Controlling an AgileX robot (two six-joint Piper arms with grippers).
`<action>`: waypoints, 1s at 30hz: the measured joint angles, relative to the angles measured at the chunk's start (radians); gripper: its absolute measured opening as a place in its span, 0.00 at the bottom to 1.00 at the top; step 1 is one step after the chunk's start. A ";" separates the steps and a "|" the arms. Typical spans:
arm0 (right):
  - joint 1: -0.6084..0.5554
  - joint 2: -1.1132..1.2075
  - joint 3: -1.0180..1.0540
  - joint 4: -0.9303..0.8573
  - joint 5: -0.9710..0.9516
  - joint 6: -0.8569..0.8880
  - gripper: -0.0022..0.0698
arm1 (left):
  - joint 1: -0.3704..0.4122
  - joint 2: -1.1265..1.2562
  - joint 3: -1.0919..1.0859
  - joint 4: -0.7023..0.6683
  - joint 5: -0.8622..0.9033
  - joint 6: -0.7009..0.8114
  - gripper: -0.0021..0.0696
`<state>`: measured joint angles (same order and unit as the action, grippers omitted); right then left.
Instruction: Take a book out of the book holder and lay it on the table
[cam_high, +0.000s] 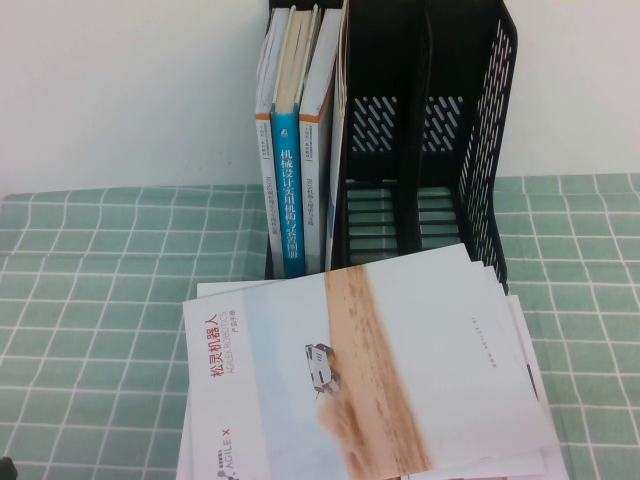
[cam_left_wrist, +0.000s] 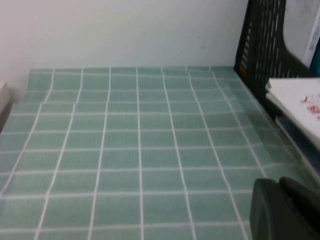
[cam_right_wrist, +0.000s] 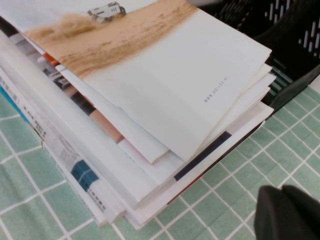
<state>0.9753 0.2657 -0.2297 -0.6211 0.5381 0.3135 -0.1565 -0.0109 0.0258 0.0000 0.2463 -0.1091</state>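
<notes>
One book (cam_high: 370, 370) is lying flat on top of a stack (cam_right_wrist: 100, 165) on the bench (cam_high: 90, 300), just in front of the holder (cam_high: 420, 150), so the job is looking done. Three volumes (cam_high: 295, 130) are standing in the holder's left slot. Right gripper (cam_right_wrist: 287, 212) is hovering beside the stack, jaws closed on nothing. Left gripper (cam_left_wrist: 282, 210) is hanging over bare cloth; its jaws I cannot tell.
</notes>
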 joint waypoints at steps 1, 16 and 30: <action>0.000 0.000 0.000 0.000 0.000 0.000 0.03 | 0.000 0.000 0.000 0.000 0.012 0.000 0.03; 0.000 0.000 0.000 0.000 0.000 0.000 0.03 | 0.000 -0.001 -0.002 0.012 0.091 0.000 0.03; 0.000 0.000 0.000 0.000 0.000 0.000 0.03 | 0.000 -0.001 -0.002 0.017 0.091 0.000 0.03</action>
<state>0.9753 0.2657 -0.2297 -0.6211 0.5381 0.3135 -0.1565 -0.0116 0.0240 0.0169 0.3373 -0.1091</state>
